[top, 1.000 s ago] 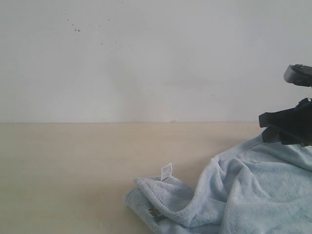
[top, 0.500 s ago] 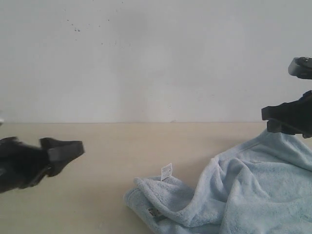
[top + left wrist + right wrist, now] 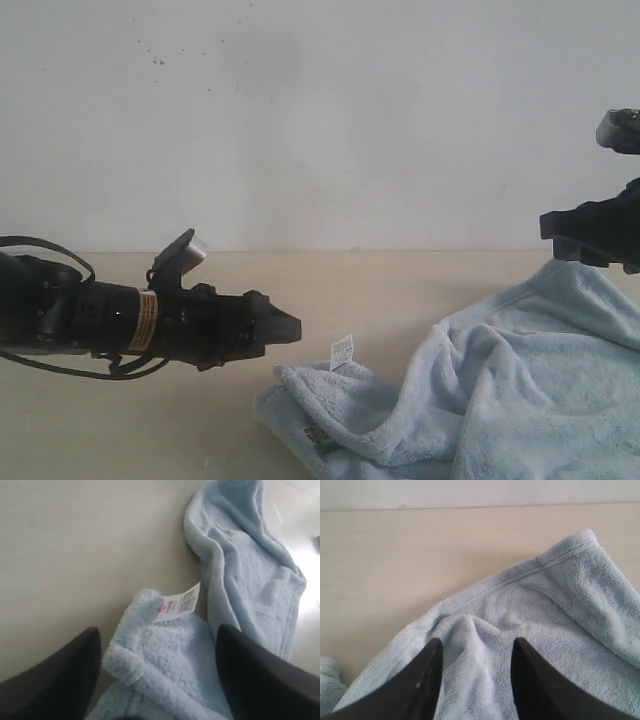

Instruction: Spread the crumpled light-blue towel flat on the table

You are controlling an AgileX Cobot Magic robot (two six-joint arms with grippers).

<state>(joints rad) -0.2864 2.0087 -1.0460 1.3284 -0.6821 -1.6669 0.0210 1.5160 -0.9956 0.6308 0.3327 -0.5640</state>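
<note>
L end effector (image 3: 288, 328) swung in from frame's left, jaws wide, beside tagged corner of towel (image 3: 520, 380) at lower centre of bench (image 3: 120, 425); R end effector (image 3: 476, 650) hovers part-open above towel, right edge. Risk: L nips only tag (image 3: 342, 351), towel stays bunched.

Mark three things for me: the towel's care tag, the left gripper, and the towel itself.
care tag (image 3: 177, 602), left wrist view, middle of the white printed label.
left gripper (image 3: 289, 328), exterior view, at its fingertips.
towel (image 3: 520, 380), exterior view, on the broad fluffy fold that rises toward the right.
</note>
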